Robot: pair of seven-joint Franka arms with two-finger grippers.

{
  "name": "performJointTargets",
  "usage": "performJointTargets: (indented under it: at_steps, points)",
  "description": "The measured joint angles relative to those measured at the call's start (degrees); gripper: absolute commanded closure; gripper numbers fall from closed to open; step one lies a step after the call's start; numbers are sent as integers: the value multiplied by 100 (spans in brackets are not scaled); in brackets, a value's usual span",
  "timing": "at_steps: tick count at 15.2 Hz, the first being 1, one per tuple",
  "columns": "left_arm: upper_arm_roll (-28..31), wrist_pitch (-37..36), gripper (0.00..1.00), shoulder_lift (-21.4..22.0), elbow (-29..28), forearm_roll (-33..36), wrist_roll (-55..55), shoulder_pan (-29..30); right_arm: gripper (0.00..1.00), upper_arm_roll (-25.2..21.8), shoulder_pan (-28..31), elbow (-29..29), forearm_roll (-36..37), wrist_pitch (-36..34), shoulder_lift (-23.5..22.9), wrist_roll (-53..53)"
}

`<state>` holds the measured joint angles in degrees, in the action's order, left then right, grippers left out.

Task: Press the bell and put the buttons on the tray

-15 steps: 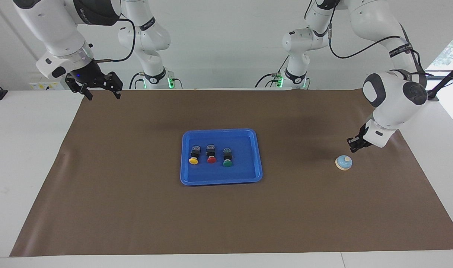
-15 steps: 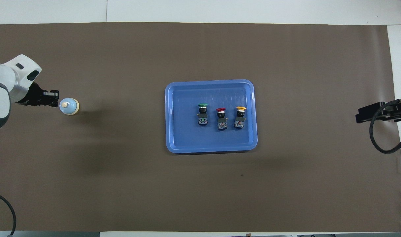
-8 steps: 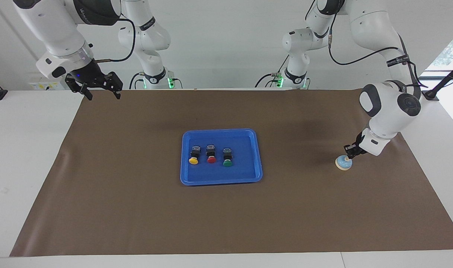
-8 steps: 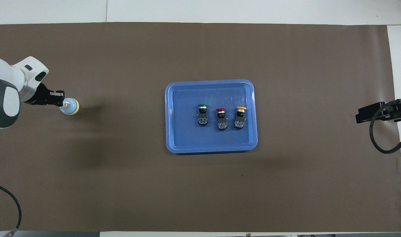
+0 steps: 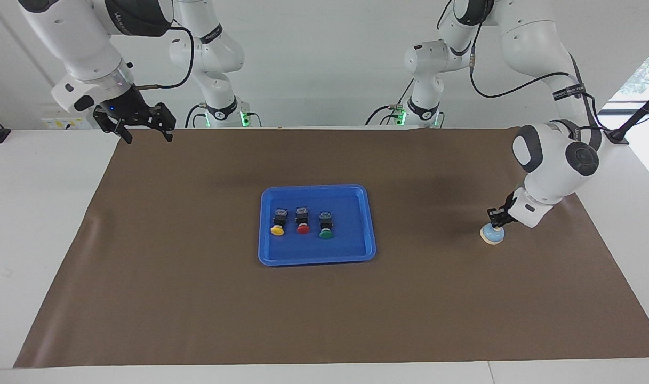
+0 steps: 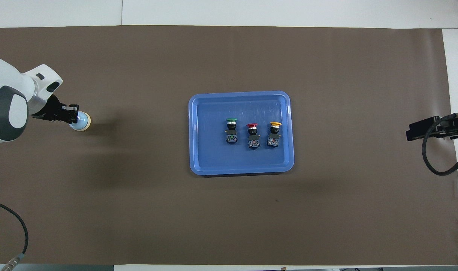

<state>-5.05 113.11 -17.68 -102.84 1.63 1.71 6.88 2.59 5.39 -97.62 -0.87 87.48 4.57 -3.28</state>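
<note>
Three buttons point(image 5: 302, 222) lie in a row in the tray point(image 5: 367, 213) at mid-surface, caps — yellow, red, green — pointing away from the robots. Bell point(image 5: 492, 235) sits on the brown mat point(image 5: 196, 309) toward the left arm's end. Left tool point(image 5: 497, 220) is down on the bell's top, covering the knob; can't tell how far its fingers are parted. Right tool point(image 5: 146, 132) waits with fingers spread, empty, over the middle of the mat's edge at its own end.

Band on left arm point(image 5: 568, 89) above bell point(image 5: 492, 234): white lettering, unreadable
Right arm's dark joint cover point(image 5: 135, 16): white lettering, unreadable
Elsewhere: no legible text
</note>
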Motion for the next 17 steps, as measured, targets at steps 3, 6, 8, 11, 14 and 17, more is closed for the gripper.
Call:
performJointTargets:
  at_steps: [3, 6, 8, 11, 14, 17]
  points:
    - [-24, -936, 0, 500, 230, -38, -1, -15, 0, 0, 0, 0, 0, 0, 0, 0]
    - [-51, -1724, 0, 1082, 406, -126, -2, -97, 0, 0, 0, 0, 0, 0, 0, 0]
    - [-75, -2112, 0, 1365, 542, -128, -14, -218, 0, 0, 0, 0, 0, 0, 0, 0]
    - [-94, -2440, 0, 1681, 628, -128, -14, -267, 0, 0, 0, 0, 0, 0, 0, 0]
    - [-103, -2575, 0, 1843, 629, -128, -12, -300, 0, 0, 0, 0, 0, 0, 0, 0]
    - [-106, -2596, 0, 1861, 629, -128, -12, -355, 0, 0, 0, 0, 0, 0, 0, 0]
